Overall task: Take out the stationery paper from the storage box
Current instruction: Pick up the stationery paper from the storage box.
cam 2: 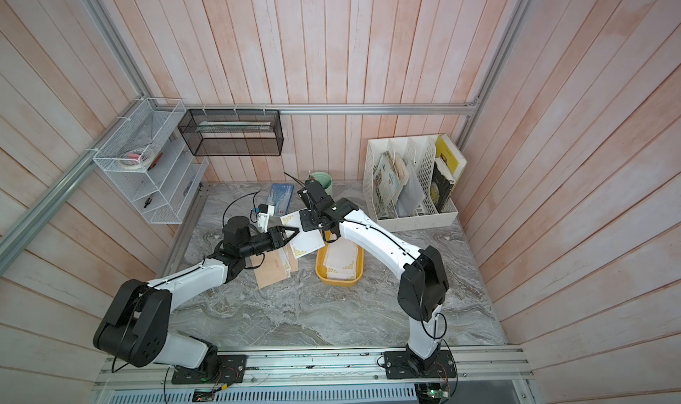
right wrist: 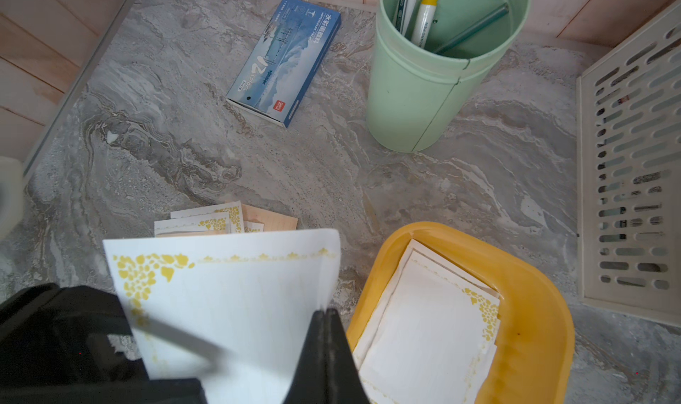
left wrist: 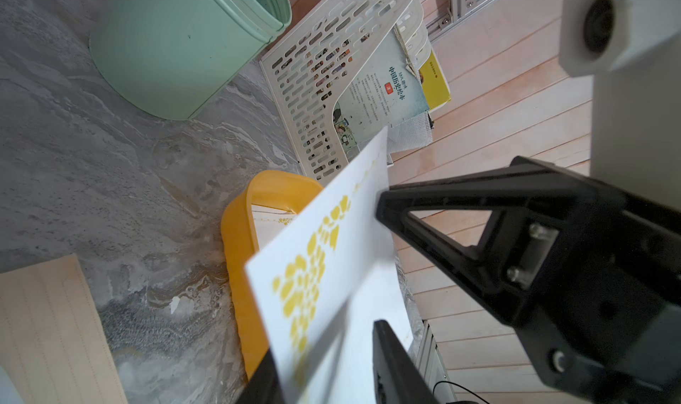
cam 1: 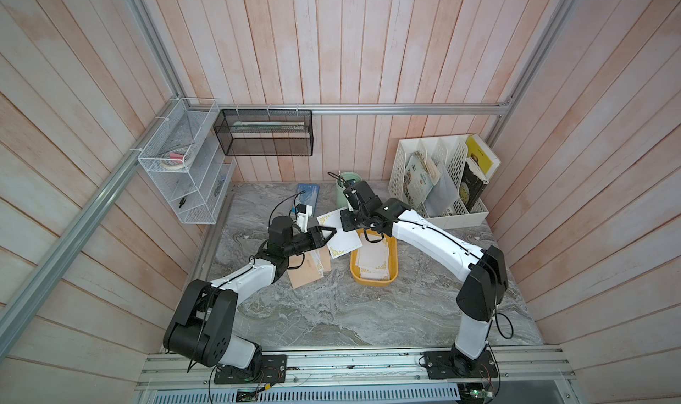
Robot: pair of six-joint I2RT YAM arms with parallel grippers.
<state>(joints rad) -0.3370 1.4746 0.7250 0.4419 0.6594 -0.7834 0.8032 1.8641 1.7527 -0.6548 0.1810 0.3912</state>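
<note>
The mustard-yellow storage box (cam 1: 372, 281) (right wrist: 534, 310) stands on the marble table with several white, gold-bordered sheets of stationery paper (cam 1: 374, 258) (right wrist: 423, 328) lying in it. My right gripper (right wrist: 326, 312) is shut on one edge of a single white sheet (cam 1: 344, 242) (right wrist: 239, 302), held in the air just left of the box. My left gripper (cam 1: 333, 232) (left wrist: 324, 343) straddles that sheet's opposite edge with its jaws apart, one on each side and a gap still showing. A pile of peach and white sheets (cam 1: 309, 269) (right wrist: 221, 218) lies on the table under the left arm.
A green pen cup (cam 1: 344, 192) (right wrist: 416, 100) and a blue box (cam 1: 308, 195) (right wrist: 283, 59) stand behind the held sheet. The white perforated file organizer (cam 1: 438, 184) is at the back right. A black mesh basket (cam 1: 265, 133) and a white wire rack (cam 1: 184, 162) hang on the walls.
</note>
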